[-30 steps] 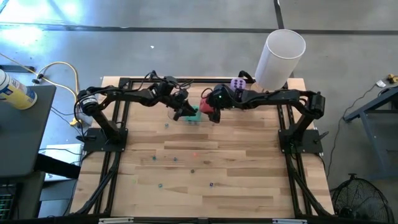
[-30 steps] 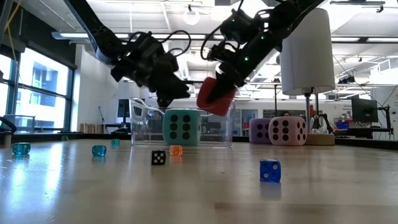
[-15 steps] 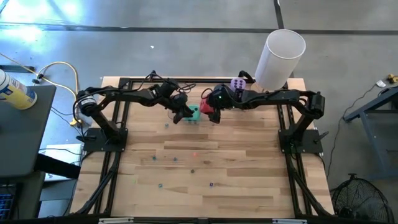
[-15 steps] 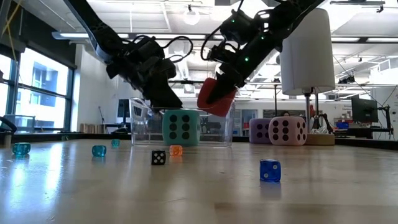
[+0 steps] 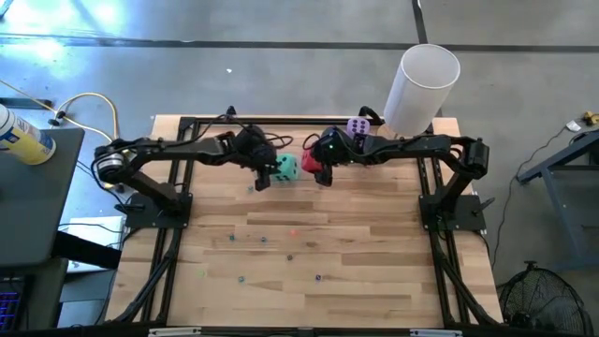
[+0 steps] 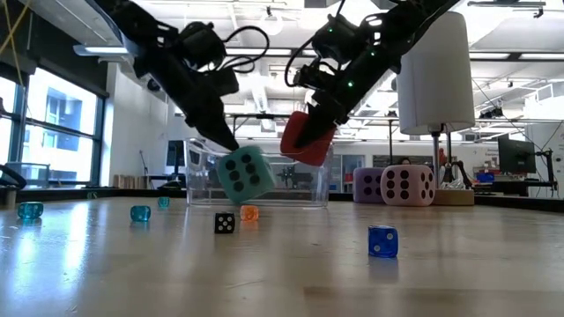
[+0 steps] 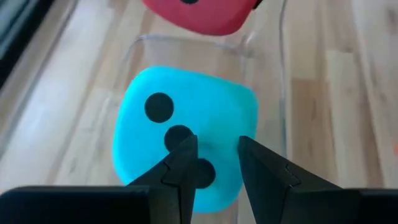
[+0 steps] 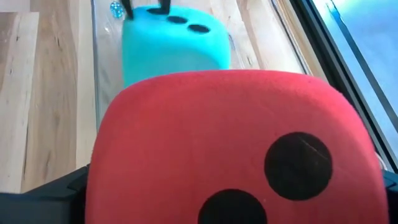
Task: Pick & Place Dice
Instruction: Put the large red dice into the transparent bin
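A teal-green die (image 6: 245,174) stands tilted inside a clear plastic container (image 6: 198,180) at the table's far middle, with my left gripper (image 6: 222,143) shut on its upper corner. From the left wrist, the die (image 7: 186,118) shows a face with three pips. My right gripper (image 6: 310,123) holds a red die (image 6: 307,137) just above the container's right end (image 5: 310,161). A purple die (image 6: 367,185) and a pink die (image 6: 407,185) rest on the table farther right. My left gripper pinches the teal die's soft surface (image 7: 214,135) between its two fingertips (image 7: 181,163), by the upper corner next to a pip. The fingers slant down from the table's left. The die hangs tilted, its lower corner down in the container. My right gripper has the red die's two opposite sides (image 8: 106,155) between its wide-set fingers, which show only at the edges of the wrist view. The fingers slant down from the table's right. The die is tilted and lifted clear above the container.
A tall white cylinder (image 5: 426,82) stands at the far right corner. Several small dice lie on the wooden table nearer the front: a black one (image 6: 225,223), an orange one (image 6: 249,212), a blue one (image 6: 382,241), and teal ones (image 6: 29,210) at the left.
My left gripper has swung toward the table's left and dipped a little, rolling as it went. The teal die, flat on the container's floor before, has tipped up on one corner. My right gripper and the red die have kept still.
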You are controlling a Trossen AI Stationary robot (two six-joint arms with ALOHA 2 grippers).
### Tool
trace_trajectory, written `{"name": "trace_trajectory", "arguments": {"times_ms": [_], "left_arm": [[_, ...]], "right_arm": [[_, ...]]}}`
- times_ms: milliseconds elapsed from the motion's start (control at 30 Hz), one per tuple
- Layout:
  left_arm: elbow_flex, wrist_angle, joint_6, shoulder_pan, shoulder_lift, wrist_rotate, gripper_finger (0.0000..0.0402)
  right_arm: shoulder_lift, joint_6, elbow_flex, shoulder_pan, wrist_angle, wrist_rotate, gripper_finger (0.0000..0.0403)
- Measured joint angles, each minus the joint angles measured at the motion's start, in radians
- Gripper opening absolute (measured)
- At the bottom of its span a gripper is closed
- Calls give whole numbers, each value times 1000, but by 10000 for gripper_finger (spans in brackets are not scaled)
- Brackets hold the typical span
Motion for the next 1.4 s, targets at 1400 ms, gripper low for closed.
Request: {"name": "trace_trajectory", "arguments": {"times_ms": [1400], "left_arm": [[1, 279, -1, -3, 130, 32, 110]], "right_arm": [[1, 2, -1, 0, -10, -23, 392]]}}
